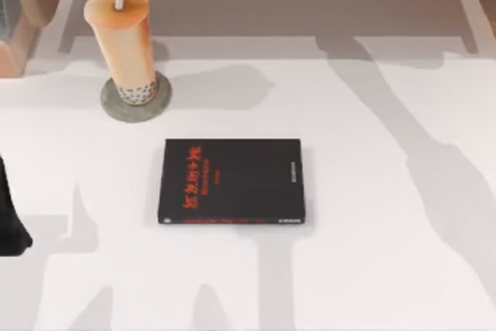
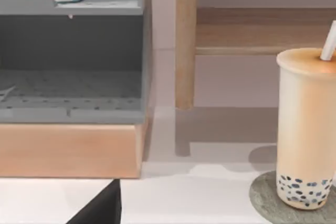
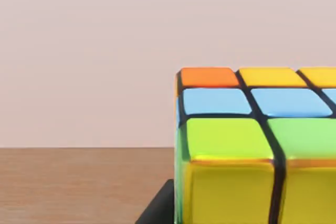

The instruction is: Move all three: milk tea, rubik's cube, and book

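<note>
A rendered, home-like or study-like setting is showing here. A plain white counter [image 1: 372,269] is carrying everyday household things: a milk tea [image 1: 122,40] standing on a round grey coaster [image 1: 136,100] and a black book [image 1: 231,181] with red lettering lying flat. Pale wooden furniture [image 2: 186,40] and a grey shelf unit [image 2: 73,51] on a wooden base are standing behind, against a bare pinkish wall [image 3: 105,51].

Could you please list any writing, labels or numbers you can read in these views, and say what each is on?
Black book, cover: a vertical line of red characters with smaller red text beside it, too blurred to read.
Black book, right edge and lower spine: small pale lettering, too small to read.
Milk tea, rubik's cube: no text.
</note>
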